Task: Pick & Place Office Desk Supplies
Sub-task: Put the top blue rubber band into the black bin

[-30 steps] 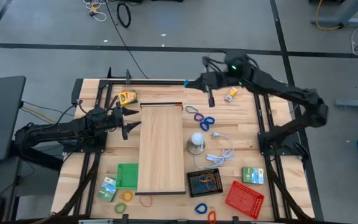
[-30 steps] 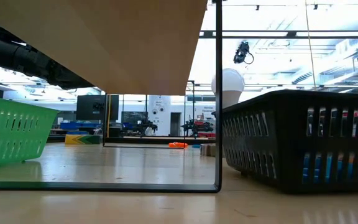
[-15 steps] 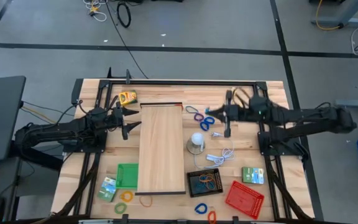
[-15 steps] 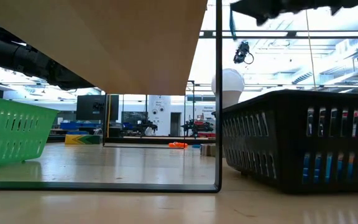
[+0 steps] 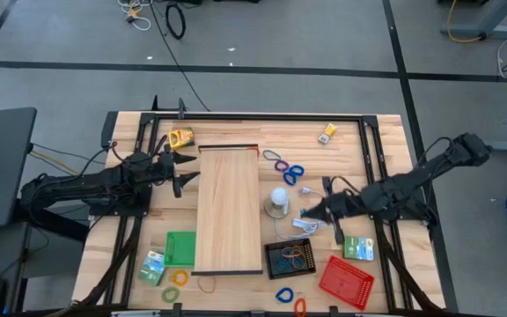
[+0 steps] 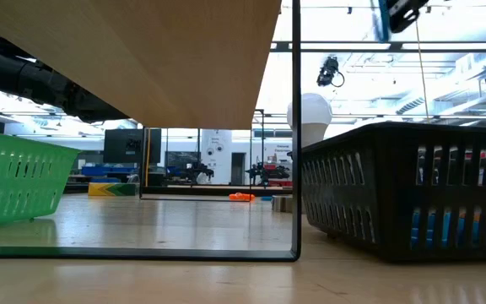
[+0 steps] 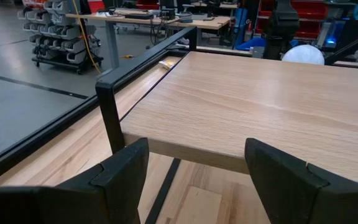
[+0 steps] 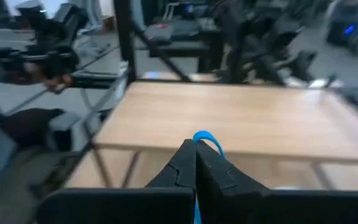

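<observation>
Two arms are over the table (image 5: 385,141), and the right one is the busy one. It reaches in from the table's right edge, stretched low and slanting toward the middle, its right tool (image 5: 310,214) above the white cable just beside the round white lamp (image 5: 277,201). In the right wrist view the two dark fingers (image 8: 182,168) are pressed tight together, and a thin blue loop (image 8: 205,140) pokes out between their tips, so the right tool is clamped on that blue loop. It points toward the long wooden board (image 5: 229,208).

The left arm lies stretched along the table's left side, level, its left tool (image 5: 183,169) just short of the board's left edge. From its own wrist camera the fingers (image 7: 123,171) stand wide apart with nothing between them, looking across the board's top.

The supplies are scattered. More blue and purple loops (image 5: 287,169) lie right of the board near its far end. A small yellow box (image 5: 327,133) sits near the far right corner, a yellow and green one (image 5: 180,137) near the far left. The black mesh tray (image 5: 290,257) holds a few bands. The red tray (image 5: 347,281) sits beside a green box (image 5: 357,248). The green tray (image 5: 180,248) is on the left, with another box (image 5: 153,265) and a yellow loop (image 5: 177,277) next to it. Blue and orange loops (image 5: 290,299) lie along the near edge.
</observation>
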Controlling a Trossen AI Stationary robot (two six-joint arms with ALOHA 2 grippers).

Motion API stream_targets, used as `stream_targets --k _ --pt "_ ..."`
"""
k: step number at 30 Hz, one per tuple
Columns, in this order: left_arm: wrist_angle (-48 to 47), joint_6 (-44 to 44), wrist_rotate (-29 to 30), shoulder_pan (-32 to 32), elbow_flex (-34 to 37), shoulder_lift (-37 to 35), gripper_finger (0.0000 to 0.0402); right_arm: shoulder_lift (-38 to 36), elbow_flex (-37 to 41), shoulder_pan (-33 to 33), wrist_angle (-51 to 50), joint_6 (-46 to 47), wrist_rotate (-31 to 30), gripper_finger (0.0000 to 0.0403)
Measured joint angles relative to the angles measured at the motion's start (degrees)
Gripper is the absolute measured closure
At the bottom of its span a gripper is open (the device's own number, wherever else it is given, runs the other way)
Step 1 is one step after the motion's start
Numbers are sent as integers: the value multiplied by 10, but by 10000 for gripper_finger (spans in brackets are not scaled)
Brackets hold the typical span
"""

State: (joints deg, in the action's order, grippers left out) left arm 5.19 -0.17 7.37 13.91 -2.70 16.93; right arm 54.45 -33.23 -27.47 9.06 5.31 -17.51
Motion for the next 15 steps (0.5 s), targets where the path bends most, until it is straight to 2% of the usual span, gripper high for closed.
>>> stream_targets --k 7,15 --pt "0 0 1 0 0 0 129 70 0 -63 8 127 -7 403" --pt "-2 -1 1 0 0 0 129 210 0 -84 128 198 -3 403"
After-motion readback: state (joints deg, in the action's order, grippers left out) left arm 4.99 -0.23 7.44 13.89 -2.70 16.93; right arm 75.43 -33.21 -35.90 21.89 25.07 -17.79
